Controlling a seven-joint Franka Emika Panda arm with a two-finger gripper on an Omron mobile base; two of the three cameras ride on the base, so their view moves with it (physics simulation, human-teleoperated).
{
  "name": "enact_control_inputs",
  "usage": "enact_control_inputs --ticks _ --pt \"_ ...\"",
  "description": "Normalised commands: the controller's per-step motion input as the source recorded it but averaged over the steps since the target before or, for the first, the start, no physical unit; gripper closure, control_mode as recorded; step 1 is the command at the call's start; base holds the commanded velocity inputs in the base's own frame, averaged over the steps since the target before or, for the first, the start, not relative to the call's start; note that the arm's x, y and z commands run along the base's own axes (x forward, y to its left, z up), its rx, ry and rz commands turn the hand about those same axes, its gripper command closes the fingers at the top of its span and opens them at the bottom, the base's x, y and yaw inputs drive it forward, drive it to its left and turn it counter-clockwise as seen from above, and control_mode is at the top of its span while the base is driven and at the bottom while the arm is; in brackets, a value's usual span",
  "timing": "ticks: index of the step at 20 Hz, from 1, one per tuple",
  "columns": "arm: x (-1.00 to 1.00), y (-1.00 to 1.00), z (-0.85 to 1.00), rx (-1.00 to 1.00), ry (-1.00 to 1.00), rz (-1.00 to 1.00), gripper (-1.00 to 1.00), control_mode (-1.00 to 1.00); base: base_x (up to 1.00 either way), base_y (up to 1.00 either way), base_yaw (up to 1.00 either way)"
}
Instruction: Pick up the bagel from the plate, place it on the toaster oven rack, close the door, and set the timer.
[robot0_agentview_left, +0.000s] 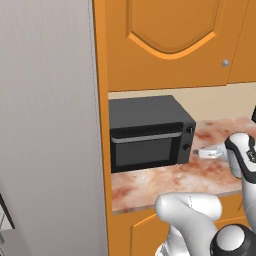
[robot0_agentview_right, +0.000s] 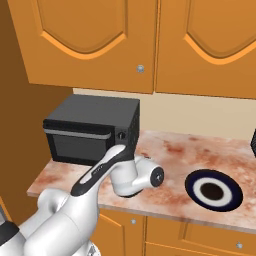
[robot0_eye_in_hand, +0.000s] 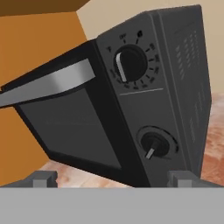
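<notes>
The black toaster oven (robot0_agentview_left: 150, 132) stands at the counter's left end with its door (robot0_agentview_left: 145, 152) shut, so the toaster oven rack is hidden behind the dark glass. In the hand view the door (robot0_eye_in_hand: 65, 124) and its grey handle (robot0_eye_in_hand: 48, 85) are close ahead, with two knobs, upper (robot0_eye_in_hand: 130, 63) and lower (robot0_eye_in_hand: 154, 146), to the right. My gripper (robot0_eye_in_hand: 113, 178) is open with nothing between its fingertips, and it points at the oven's knob panel from the right (robot0_agentview_left: 196, 151). Far to the right the plate (robot0_agentview_right: 212, 191) lies empty.
A tall grey panel (robot0_agentview_left: 50, 125) and an orange cabinet side (robot0_agentview_left: 101, 100) wall in the oven's left. Orange upper cabinets (robot0_agentview_right: 150, 40) hang above. The marbled counter (robot0_agentview_right: 170, 150) runs between oven and plate. My own arm (robot0_agentview_right: 107, 172) crosses in front of the oven.
</notes>
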Motion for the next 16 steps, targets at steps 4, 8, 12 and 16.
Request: enact_control_inputs --ticks 4,8,12,16 --pt "-0.02 0.00 -0.19 0.00 0.00 0.00 -1.00 -1.00 0.00 0.00 0.00" --pt "-0.06 0.00 -0.16 0.00 0.00 0.00 -1.00 -1.00 0.00 0.00 0.00" --pt "-0.01 0.00 -0.09 0.00 0.00 0.00 -1.00 -1.00 0.00 0.00 0.00" --pt "0.00 0.00 0.00 0.00 0.00 0.00 -1.00 -1.00 0.00 0.00 0.00"
